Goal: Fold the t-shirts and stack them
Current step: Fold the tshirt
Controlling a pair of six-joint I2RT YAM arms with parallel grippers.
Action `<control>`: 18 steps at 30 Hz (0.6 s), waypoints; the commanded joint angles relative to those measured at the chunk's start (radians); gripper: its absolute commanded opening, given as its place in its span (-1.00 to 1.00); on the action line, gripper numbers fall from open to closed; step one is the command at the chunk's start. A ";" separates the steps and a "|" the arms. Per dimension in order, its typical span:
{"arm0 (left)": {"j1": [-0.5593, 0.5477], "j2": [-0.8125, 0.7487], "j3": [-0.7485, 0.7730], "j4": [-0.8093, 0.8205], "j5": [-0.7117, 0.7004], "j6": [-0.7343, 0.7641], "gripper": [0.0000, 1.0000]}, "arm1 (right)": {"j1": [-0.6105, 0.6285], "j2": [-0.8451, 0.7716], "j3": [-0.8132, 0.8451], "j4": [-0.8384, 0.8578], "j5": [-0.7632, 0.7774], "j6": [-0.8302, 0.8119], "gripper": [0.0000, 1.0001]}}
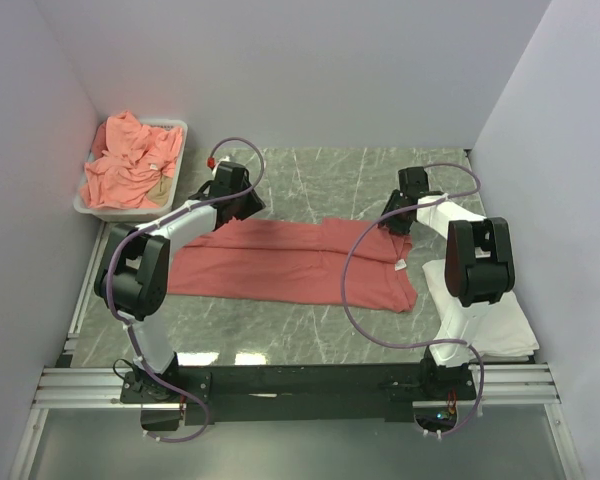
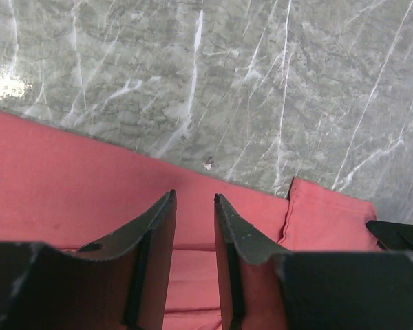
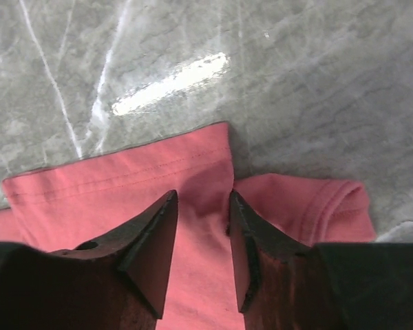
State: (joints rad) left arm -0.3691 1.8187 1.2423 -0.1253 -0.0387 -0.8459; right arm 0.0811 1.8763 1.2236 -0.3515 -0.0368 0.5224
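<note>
Coral-red t-shirt (image 1: pixel 300 262) lies stretched left to right across the middle of the table (image 1: pixel 310 180), and only the right arm is down on its far edge. The left gripper (image 2: pixel 194 198) hovers toward the left end of that edge, jaws parted to a narrow gap with cloth lying flat below them, so nothing looks pinched there yet. The right gripper (image 3: pixel 202 194) is near the right end, just inside the sleeve (image 3: pixel 323 206), jaws about as narrow with a small ridge of fabric rising between them. Whether it has actually bitten, I cannot tell.

This looks like the pick-up for a fold that brings the far edge toward the near edge of the table. To do it well, both pincers should take the hem at the same depth and catch every layer under them, since a top layer alone would peel away. They should then lift level and carry across at one pace, so the crease runs straight along the shirt's length. The sleeve wants tucking inside the fold rather than trailing out.

Waiting their turn: a heap of salmon shirts (image 1: pixel 130 165) in the tray (image 1: pixel 180 125) by the far left corner, and a white folded garment (image 1: pixel 500 325) at the near right corner, a likely base for the stack.
</note>
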 commanded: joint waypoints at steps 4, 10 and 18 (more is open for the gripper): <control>-0.001 -0.012 0.023 0.001 -0.003 0.033 -0.32 | 0.006 -0.066 -0.015 0.051 -0.049 0.011 -0.38; -0.001 -0.022 0.020 -0.014 -0.009 0.025 -0.33 | 0.006 -0.117 -0.047 0.063 -0.067 0.021 -0.88; 0.001 -0.052 -0.020 -0.054 -0.055 -0.053 -0.33 | 0.011 -0.227 -0.130 0.109 -0.155 0.039 -1.00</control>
State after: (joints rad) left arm -0.3691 1.8172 1.2327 -0.1612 -0.0605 -0.8600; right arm 0.0826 1.7306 1.1191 -0.2955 -0.1402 0.5510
